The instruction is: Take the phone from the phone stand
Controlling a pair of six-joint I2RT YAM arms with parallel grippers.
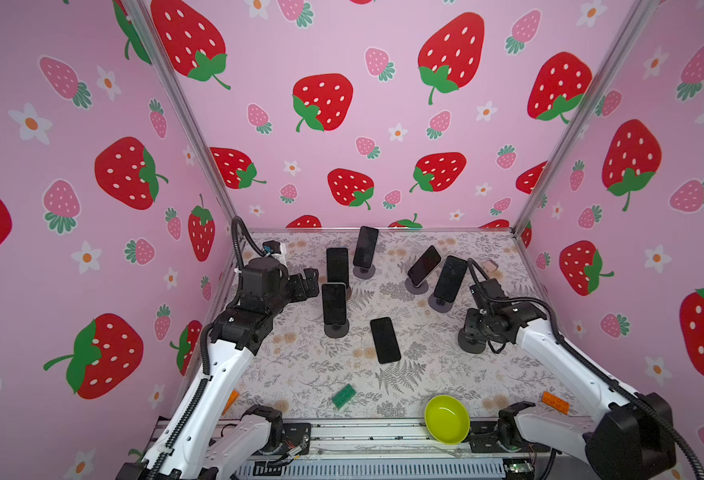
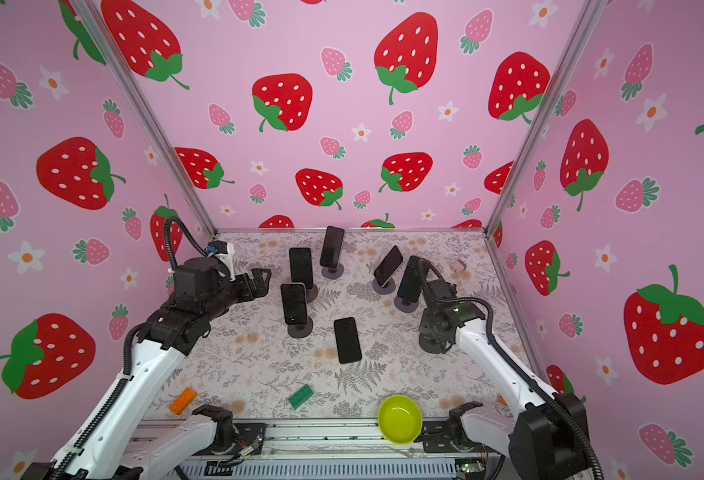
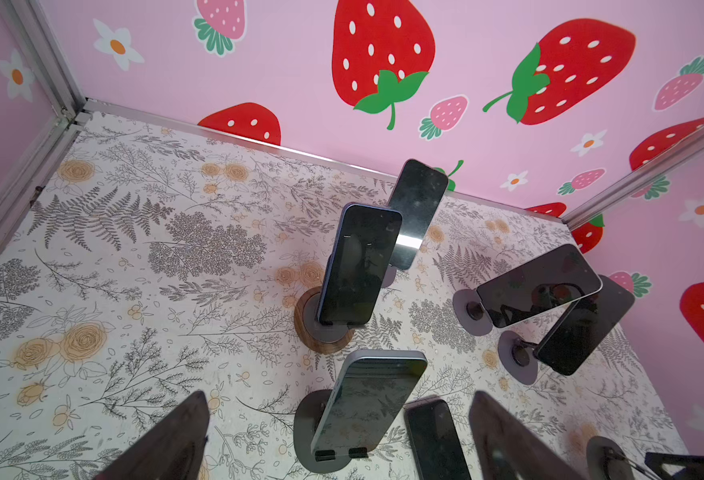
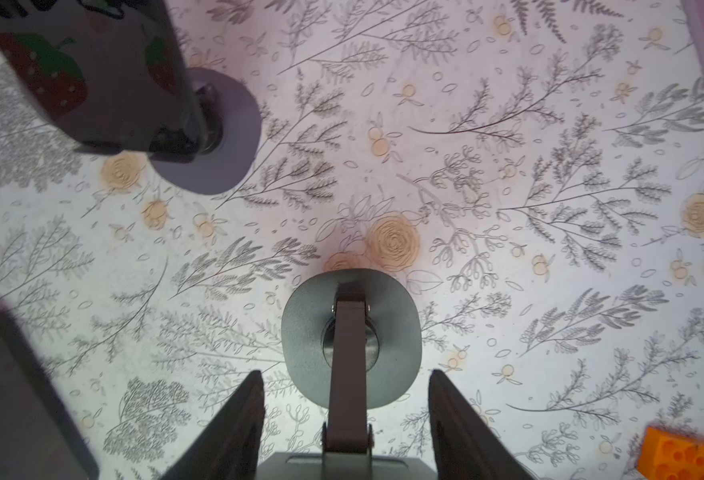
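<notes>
Gripping the top plate of an empty phone stand (image 4: pixel 350 332), the right fingers (image 4: pixel 242 415) are closed on its two sides. The phone (image 1: pixel 385 340) lies flat on the worktop (image 1: pixel 300 374), near that stand and toward the middle, clear of both pairs of fingers. The left fingers (image 3: pixel 176 432) hang wide open near an upright phone (image 1: pixel 337 266) on its own holder, well apart from the flat one
</notes>
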